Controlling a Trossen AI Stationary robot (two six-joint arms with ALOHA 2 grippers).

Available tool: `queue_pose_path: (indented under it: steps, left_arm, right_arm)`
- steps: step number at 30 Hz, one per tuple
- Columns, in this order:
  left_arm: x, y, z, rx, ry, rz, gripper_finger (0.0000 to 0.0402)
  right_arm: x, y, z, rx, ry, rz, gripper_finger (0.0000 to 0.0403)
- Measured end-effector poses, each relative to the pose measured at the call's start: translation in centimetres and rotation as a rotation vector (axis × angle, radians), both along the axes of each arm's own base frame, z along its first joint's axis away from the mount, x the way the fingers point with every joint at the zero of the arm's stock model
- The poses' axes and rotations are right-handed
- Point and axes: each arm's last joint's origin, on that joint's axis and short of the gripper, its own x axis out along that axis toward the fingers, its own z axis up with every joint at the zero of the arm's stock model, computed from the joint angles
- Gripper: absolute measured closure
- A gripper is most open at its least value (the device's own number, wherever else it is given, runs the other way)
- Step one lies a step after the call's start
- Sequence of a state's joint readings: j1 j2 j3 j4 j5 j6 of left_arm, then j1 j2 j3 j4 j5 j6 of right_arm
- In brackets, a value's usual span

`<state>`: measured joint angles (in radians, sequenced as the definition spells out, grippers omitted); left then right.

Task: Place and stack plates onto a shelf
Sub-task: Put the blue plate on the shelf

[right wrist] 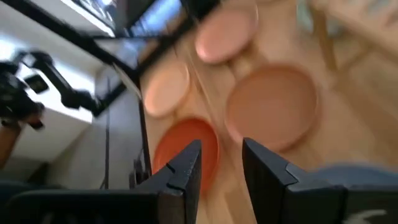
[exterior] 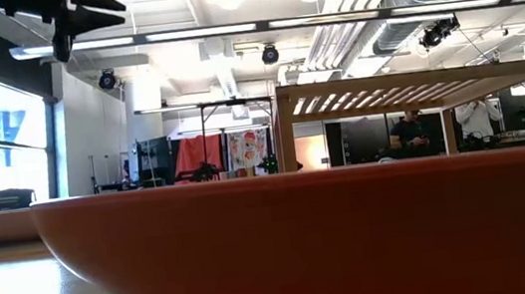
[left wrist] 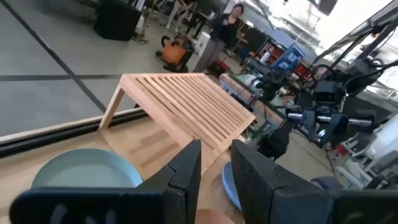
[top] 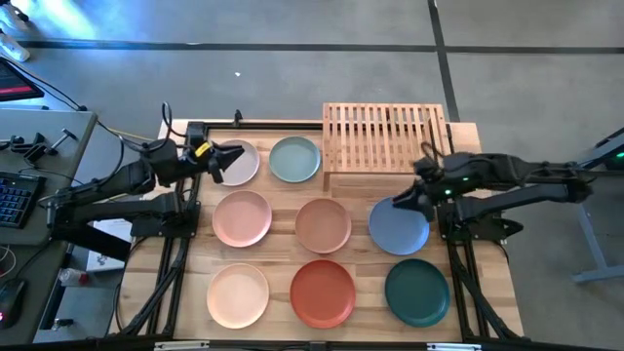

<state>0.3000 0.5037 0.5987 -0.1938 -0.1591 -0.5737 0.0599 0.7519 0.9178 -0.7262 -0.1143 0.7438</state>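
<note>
Hovering over the rear left of the table, the left gripper (top: 229,156) is seen above the off-white plate (top: 239,164), its fingers parted with only air between them in its wrist view; nothing is held. The right gripper (top: 402,200) hangs over the rear edge of the blue plate (top: 399,225), its jaws likewise parted and empty.

All eight plates are seen lying flat on the tabletop (top: 283,249), none yet on the shelf (top: 384,136), which stands bare at the rear right. The step in hand appears to be the first pick-up. A flat plate is best taken by its rim: one finger should be slid under the edge and one set on top, the wrist being tilted so the lower finger does not dig into the wood. The blue plate, lying just in front of the shelf, is probably the easiest first candidate; it should be lifted clear of the slats before being carried across and lowered level.

The pale sage plate (top: 294,160) lies just beside the shelf's left leg, and the tan-pink plate (top: 323,224) just beside the blue one, so little room is left for a sideways approach. The dark green plate (top: 417,292) sits close under the right arm's path. A person (left wrist: 231,18) is seen in the room beyond, well apart from the table.
</note>
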Motion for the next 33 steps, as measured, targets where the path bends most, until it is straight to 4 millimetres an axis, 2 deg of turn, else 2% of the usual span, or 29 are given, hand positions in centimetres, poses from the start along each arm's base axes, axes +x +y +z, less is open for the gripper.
queue_pose_path:
  steps: [12, 22, 28, 33]
  left_arm:
    - [0.0, -0.1, -0.6, -0.023, 0.064, -0.015, 0.0326]
    - [-0.2, -0.2, -2.1, -0.083, 0.21, -0.058, 0.0326]
    - [-0.2, -0.3, -2.3, -0.082, 0.229, -0.06, 0.0326]
    - [-0.2, -0.3, -2.3, -0.085, 0.229, -0.069, 0.0326]
  right_arm:
    - [3.9, 1.3, -3.0, 0.101, 0.302, 0.032, 0.0304]
    - [5.6, 3.0, -5.8, 0.153, 0.543, -0.031, 0.0304]
    - [6.5, 3.8, -7.0, 0.209, 0.638, -0.104, 0.0304]
    - [7.2, 4.4, -8.2, 0.196, 0.702, -0.088, 0.0304]
